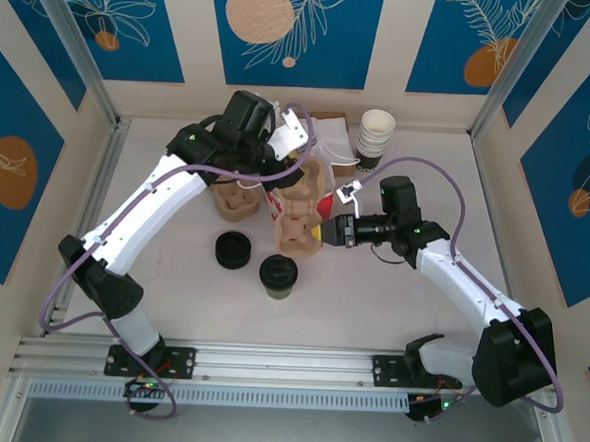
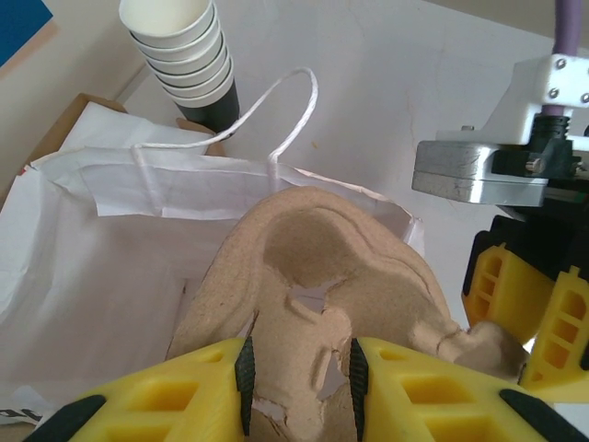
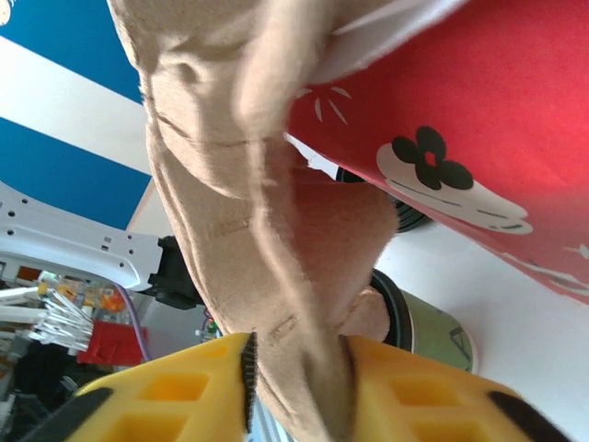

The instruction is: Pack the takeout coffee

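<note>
The takeout coffee [image 1: 278, 273], a small dark-bodied paper cup under a round black plastic lid, stands upright on the pale table [image 1: 369, 316] between the two arms, held by nothing. It is just beside a short black puck of stacked lids [image 1: 233, 249] and in front of the brown moulded-pulp cup carrier [image 1: 300, 216]. That carrier is what both claws are busy with. The left claw [image 2: 299, 382] is part open at one edge, its yellow fingers around the fibrous pulp. The right claw [image 3: 299, 378] is closing on the opposite, nearer edge, the pulp between both pads. The carrier hangs tilted by the open mouth of a white paper bag [image 2: 101, 276] with a looped handle and a red printed side. The step looks like readying the carrier, with the cup not yet loaded. The next move would call for settling the carrier level, freeing one claw, and taking the cup by its body below the lid, kept upright. The pulp is rough, soft and easily creased; the bag is thin and crumples. A second pulp carrier [image 1: 236, 199] sits to the left, and a stack of lidless white paper cups [image 1: 376, 136] stands beyond the bag.
</note>
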You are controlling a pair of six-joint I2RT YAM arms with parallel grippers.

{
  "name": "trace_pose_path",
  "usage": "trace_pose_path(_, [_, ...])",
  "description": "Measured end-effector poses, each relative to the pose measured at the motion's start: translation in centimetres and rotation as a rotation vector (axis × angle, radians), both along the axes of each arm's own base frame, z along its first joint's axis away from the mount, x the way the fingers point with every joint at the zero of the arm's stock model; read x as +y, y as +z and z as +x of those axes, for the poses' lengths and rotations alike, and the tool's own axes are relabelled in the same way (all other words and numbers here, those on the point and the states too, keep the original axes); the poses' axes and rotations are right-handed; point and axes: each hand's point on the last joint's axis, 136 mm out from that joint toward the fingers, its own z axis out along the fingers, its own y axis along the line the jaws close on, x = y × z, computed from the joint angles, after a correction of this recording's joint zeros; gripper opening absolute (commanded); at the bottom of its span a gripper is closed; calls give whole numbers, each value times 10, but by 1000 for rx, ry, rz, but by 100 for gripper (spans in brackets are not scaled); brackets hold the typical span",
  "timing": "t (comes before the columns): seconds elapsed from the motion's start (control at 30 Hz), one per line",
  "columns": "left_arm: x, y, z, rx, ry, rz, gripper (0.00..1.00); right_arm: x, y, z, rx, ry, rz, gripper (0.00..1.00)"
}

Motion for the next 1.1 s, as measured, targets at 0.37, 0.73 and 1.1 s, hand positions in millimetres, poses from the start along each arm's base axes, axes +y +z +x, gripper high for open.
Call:
trace_pose_path(0.37, [-3, 20, -4, -18, -18, -46, 38, 2, 27, 1, -23, 18, 11, 0])
trace_pose_path(0.73, [-4, 66, -58, -161, -152, -63, 56, 1, 97, -14, -105, 38, 21, 0])
trace_pose_path(1.1, [-3, 68, -92, -361, -293, 86, 68, -5, 139, -34, -109, 29, -35, 0])
